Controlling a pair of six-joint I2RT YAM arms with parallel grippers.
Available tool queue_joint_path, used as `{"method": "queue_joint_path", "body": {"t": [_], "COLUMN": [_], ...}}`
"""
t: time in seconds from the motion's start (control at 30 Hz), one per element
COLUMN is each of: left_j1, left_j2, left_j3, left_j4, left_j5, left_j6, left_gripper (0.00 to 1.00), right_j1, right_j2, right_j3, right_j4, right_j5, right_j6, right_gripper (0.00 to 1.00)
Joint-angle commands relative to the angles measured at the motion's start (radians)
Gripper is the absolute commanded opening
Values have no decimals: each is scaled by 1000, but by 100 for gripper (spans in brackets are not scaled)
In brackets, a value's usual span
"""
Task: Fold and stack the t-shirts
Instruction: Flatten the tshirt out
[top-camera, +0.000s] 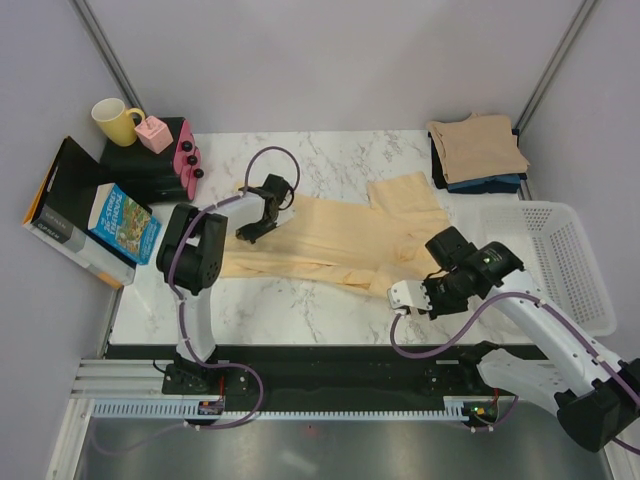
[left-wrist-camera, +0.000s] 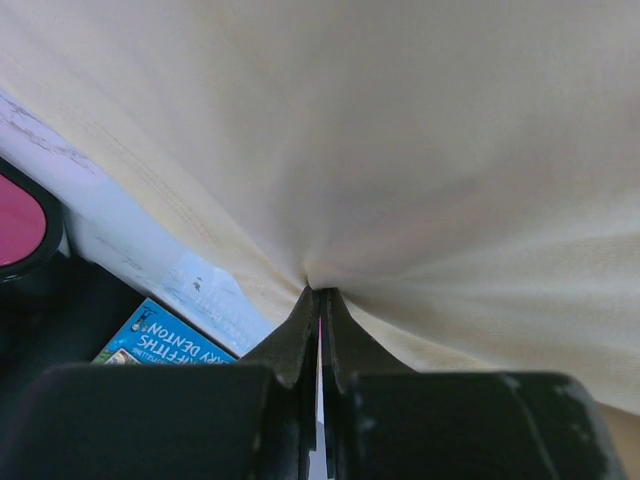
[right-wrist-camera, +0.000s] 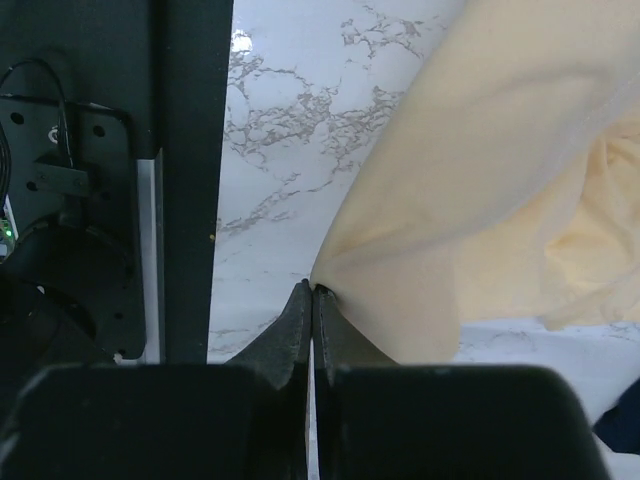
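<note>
Your left gripper (left-wrist-camera: 320, 295) is shut tight on the yellow shirt (top-camera: 330, 240). Its two jaws meet with only a thin pinch of cloth between them. In the left wrist view the cloth fans out from that pinch and fills most of the picture. Seen from above, this pinch is at the left end of the shirt.

Your right gripper (right-wrist-camera: 313, 290) is shut too. It pinches the near edge of the same shirt, toward its right end. In the right wrist view the cloth comes to a point right at the jaw tips. Bare table (right-wrist-camera: 290, 150) shows to the left of it.

The yellow shirt lies in the middle of the table, stretched out between your two grippers. It has some wrinkles.

Now count the shirts. One yellow shirt is spread out. At the far right corner there is one pile of folded shirts. The tan shirt (top-camera: 478, 145) is on top. Under it you can see the edge of a blue shirt (top-camera: 487, 184) and a black shirt (top-camera: 438, 165). That makes four shirts.

There is one white basket (top-camera: 570, 260) on the right. There is one yellow mug (top-camera: 117, 120) at the far left and several books (top-camera: 125, 222) on the left.
</note>
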Motion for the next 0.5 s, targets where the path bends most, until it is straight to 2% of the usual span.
{"method": "queue_joint_path", "body": {"t": [0.0,0.17,0.33,0.47], "left_j1": [28,57,83,85], "left_j2": [60,79,184,163], "left_j3": [41,79,165,221], "left_j4": [-71,-85,-208,-240], "left_j5": [121,71,155,198], "left_j6": [-152,-199,-275,-355], "left_gripper": [2,2,2,2], "right_j1": [1,1,1,1], "right_j2": [-55,-69,-121,-152], "right_j3": [-16,-19,-47,-79], "right_j4": [-99,-90,-24,25], "right_j5": [-7,20,65,100], "right_j6": [47,64,76,90], "right_gripper": [0,0,0,0]}}
